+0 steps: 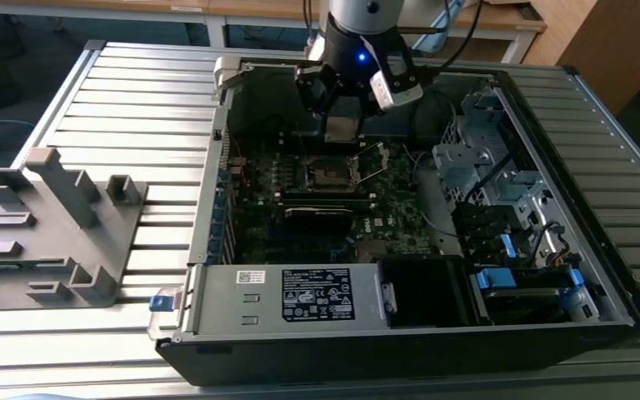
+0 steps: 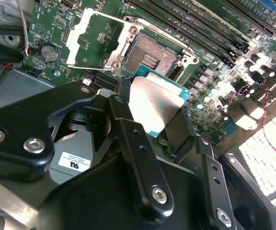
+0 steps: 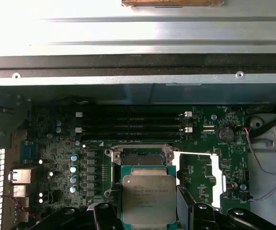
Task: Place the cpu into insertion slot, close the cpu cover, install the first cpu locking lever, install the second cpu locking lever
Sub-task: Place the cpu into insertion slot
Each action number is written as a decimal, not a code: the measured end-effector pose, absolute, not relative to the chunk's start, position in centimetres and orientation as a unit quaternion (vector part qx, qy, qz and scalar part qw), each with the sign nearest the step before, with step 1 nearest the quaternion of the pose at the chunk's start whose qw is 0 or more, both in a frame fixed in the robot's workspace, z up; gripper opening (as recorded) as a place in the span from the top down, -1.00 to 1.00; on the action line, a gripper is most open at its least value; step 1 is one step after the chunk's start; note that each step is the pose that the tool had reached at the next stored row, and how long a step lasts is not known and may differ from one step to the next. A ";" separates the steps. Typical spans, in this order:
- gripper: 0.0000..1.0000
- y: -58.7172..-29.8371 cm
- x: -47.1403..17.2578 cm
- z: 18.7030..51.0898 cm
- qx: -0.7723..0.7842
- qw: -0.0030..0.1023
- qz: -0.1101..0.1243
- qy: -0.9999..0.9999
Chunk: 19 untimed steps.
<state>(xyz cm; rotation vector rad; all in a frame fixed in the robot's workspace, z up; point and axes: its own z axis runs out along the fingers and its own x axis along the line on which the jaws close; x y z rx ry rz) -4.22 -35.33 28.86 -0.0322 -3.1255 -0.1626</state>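
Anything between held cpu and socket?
Nothing: in the second wrist view, a bare gap runs from the flat square grey-metal cpu to the open socket; the silvery cover frame is swung aside.

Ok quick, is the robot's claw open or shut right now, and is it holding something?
Gripper: shut on the cpu.

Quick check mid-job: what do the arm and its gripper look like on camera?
The arm is a silver-grey cylinder with a small blue light and black cables beside it. The gripper is black, with angular linked fingers and silver hex screws.
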 end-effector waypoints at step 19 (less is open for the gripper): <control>-0.08 -35.3 -4.2 28.2 -0.010 0.006 -0.052 -0.999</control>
